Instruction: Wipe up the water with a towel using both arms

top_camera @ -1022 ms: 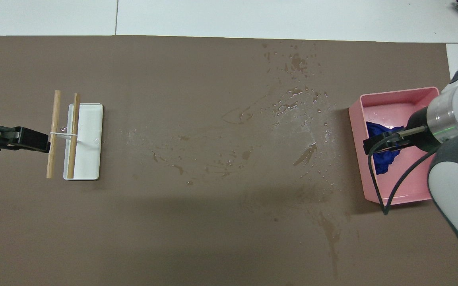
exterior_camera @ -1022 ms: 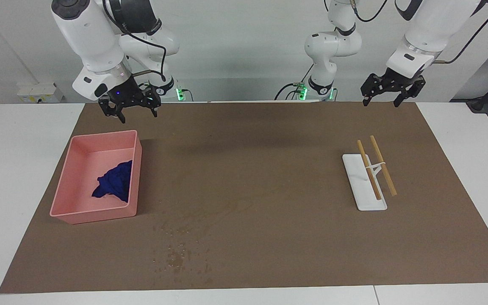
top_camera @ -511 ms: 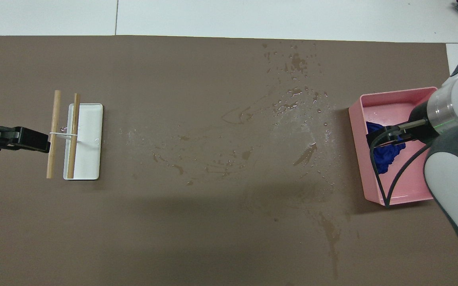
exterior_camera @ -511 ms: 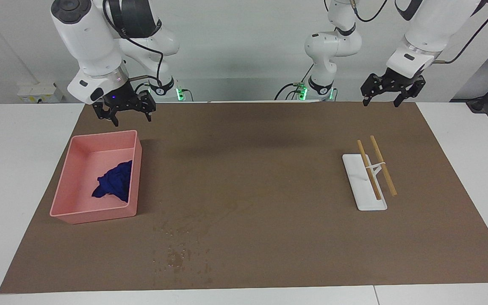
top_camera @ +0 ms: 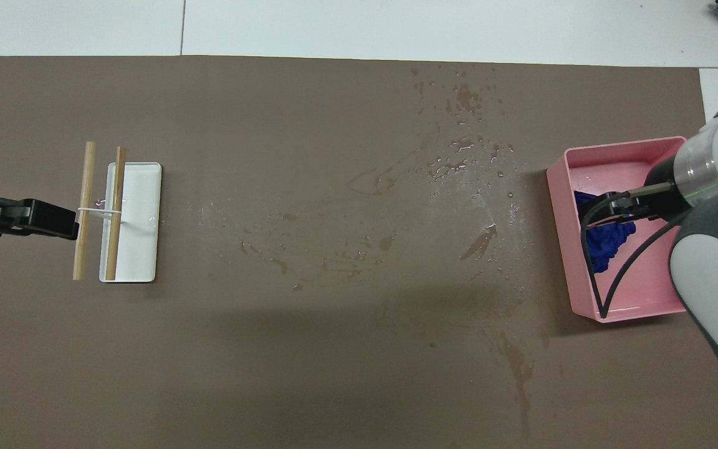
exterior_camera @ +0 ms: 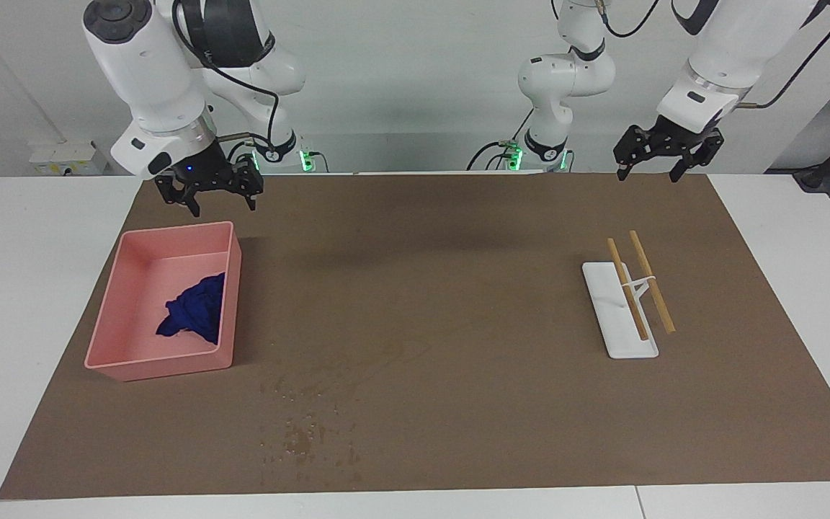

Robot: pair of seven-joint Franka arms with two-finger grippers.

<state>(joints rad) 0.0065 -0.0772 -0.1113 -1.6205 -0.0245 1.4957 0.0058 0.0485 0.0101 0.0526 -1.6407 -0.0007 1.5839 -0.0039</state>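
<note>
The deep-blue towel (exterior_camera: 192, 311) lies crumpled in a pink tray (exterior_camera: 163, 366), against the wall that faces the table's middle; it also shows in the overhead view (top_camera: 608, 243). The water (exterior_camera: 307, 436) is a patch of dark specks on the brown mat, farther from the robots than the tray. In the overhead view the water (top_camera: 468, 100) runs on as smears toward the mat's middle. My right gripper (exterior_camera: 204, 196) is open and empty, up in the air over the tray (top_camera: 621, 156); from above it (top_camera: 608, 209) covers part of the towel. My left gripper (exterior_camera: 648, 171) is open, empty and waiting.
A white stand (exterior_camera: 620, 317) with two wooden sticks (exterior_camera: 651, 282) across it sits toward the left arm's end of the table. In the overhead view my left gripper (top_camera: 53, 219) hangs beside the stand (top_camera: 138, 224). The brown mat (exterior_camera: 458, 252) covers most of the table.
My right gripper has shifted a little toward the right arm's end of the table, staying up in the air and open. The left arm has not moved.
</note>
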